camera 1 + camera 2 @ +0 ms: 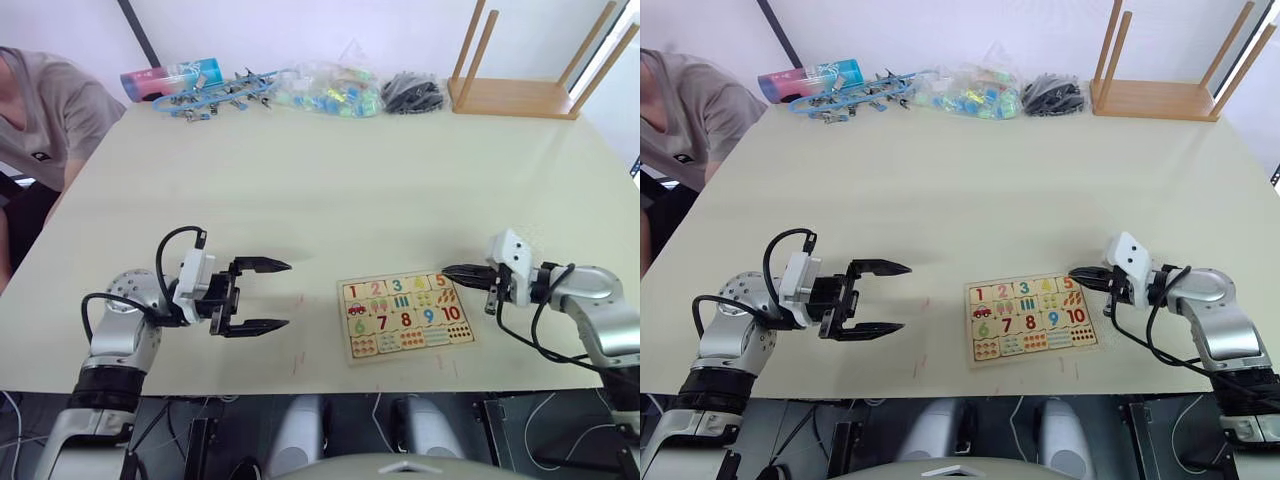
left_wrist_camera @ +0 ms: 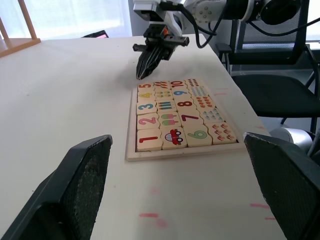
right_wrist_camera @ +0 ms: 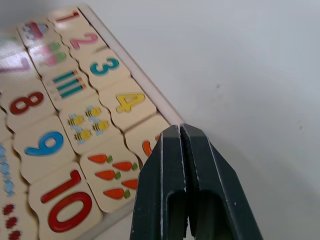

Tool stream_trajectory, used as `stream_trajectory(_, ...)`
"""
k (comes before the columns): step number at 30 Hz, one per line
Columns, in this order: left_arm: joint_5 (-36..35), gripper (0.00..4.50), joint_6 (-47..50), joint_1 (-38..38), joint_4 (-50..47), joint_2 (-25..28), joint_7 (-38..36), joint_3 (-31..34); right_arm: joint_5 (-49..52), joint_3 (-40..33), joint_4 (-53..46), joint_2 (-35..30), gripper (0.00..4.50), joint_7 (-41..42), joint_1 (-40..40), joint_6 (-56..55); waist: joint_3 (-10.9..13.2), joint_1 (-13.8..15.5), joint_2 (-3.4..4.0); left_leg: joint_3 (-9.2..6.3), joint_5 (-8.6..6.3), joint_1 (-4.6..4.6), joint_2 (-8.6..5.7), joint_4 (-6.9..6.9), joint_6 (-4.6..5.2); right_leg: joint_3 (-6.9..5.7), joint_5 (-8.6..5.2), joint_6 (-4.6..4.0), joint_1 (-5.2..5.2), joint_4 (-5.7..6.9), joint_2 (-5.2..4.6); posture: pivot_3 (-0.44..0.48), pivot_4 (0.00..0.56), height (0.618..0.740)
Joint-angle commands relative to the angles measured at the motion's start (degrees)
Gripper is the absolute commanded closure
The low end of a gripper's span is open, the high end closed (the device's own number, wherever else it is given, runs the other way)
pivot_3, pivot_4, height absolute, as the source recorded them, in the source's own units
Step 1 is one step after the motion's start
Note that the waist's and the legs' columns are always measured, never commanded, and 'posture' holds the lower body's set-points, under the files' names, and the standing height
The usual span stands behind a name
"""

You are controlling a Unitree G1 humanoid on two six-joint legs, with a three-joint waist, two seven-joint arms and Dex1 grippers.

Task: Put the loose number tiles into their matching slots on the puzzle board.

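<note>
1. A pale tabletop (image 1: 330, 190) carries everything; clutter and an upturned stool (image 1: 530, 90) sit along its far edge, with a person (image 1: 45, 110) seated at the left side.
2. Nearest, the puzzle board (image 1: 405, 316) lies flat by the front edge, with tiles 1 to 5 (image 1: 396, 288) seated in its top row.
3. The right gripper (image 1: 452, 271), fingers closed and empty, points at the board's corner by tile 5 (image 2: 145, 85); it is the nearer arm.
4. The left gripper (image 1: 268, 296), fingers wide open and empty, hovers well apart on the board's left.
</note>
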Motion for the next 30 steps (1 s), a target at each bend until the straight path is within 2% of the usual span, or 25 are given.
stream_trajectory(1, -0.7, 0.00, 0.0, -0.4, -0.5, 0.6, -1.7, 0.4, -1.2, 0.5, 0.7, -0.1, 4.45, -1.2, 1.0, -2.3, 0.0, -0.1, 0.00, 0.00, 0.00, 0.00, 0.00, 0.00, 0.00, 0.00, 0.00, 0.00, 0.00, 0.00, 0.00, 0.000, 0.150, 0.740)
stream_trajectory(7, -0.6, 0.00, 1.0, -0.2, -0.6, 0.3, -1.2, 1.2, 0.4, -0.7, 0.3, 0.3, 4.45, -2.7, 1.4, -2.5, 0.0, -0.1, 0.00, 0.00, -0.01, 0.03, 0.01, 0.00, 0.01, 0.01, 0.00, 0.00, 0.03, 0.00, 0.01, 0.000, 0.150, 0.740)
stream_trajectory(11, -1.7, 0.00, 4.5, 1.1, -1.9, -0.5, 2.4, 2.9, 3.8, -4.5, -1.7, 0.9, 4.45, -4.3, 3.4, -3.3, 0.0, 0.1, 0.00, -0.01, -0.01, 0.03, 0.01, 0.00, 0.01, 0.00, 0.00, 0.00, 0.04, 0.00, 0.01, 0.000, 0.150, 0.740)
stream_trajectory(15, -2.5, 0.00, 8.6, 4.5, -3.9, -2.2, 10.1, 6.5, 8.4, -10.9, -6.5, 1.9, 4.45, -7.4, 10.0, -2.5, 0.0, 0.1, 0.00, -0.01, -0.02, 0.02, 0.03, 0.00, 0.03, 0.01, 0.00, 0.00, 0.04, 0.00, -0.01, 0.000, 0.150, 0.740)
stream_trajectory(20, -2.4, 0.00, 10.9, 8.0, -6.0, -3.0, 15.2, 9.4, 9.3, -16.6, -10.3, 3.0, 4.45, -11.1, 17.3, -4.6, 0.0, 0.1, -0.01, -0.01, -0.03, 0.05, 0.05, 0.00, 0.04, 0.01, 0.00, 0.00, 0.06, 0.01, -0.01, 0.000, 0.150, 0.740)
stream_trajectory(24, -1.0, 0.00, 12.0, 11.7, -7.5, -2.9, 19.8, 11.8, 11.1, -21.9, -12.0, 4.5, 3.35, -11.9, 25.0, -7.4, 0.0, 0.3, 0.00, -0.01, -0.03, 0.07, 0.06, -0.01, 0.04, 0.02, 0.00, 0.00, 0.08, 0.00, -0.02, 0.000, 0.150, 0.740)
stream_trajectory(27, 0.5, 0.00, 12.3, 14.5, -8.3, -2.7, 23.6, 13.5, 12.7, -25.6, -12.3, 5.6, 1.79, -10.8, 31.4, -10.0, 0.0, 0.6, -0.01, 0.00, -0.04, 0.09, 0.06, -0.01, 0.05, 0.02, 0.00, 0.00, 0.11, -0.02, -0.03, 0.000, 0.150, 0.740)
stream_trajectory(30, 1.9, 0.00, 12.7, 16.3, -9.4, -2.7, 27.0, 14.6, 14.0, -28.1, -12.4, 7.2, 0.68, -10.0, 36.0, -12.9, 0.0, 0.8, 0.00, -0.01, -0.05, 0.15, 0.08, -0.02, 0.05, 0.03, -0.01, -0.01, 0.14, -0.02, -0.03, 0.000, 0.150, 0.740)
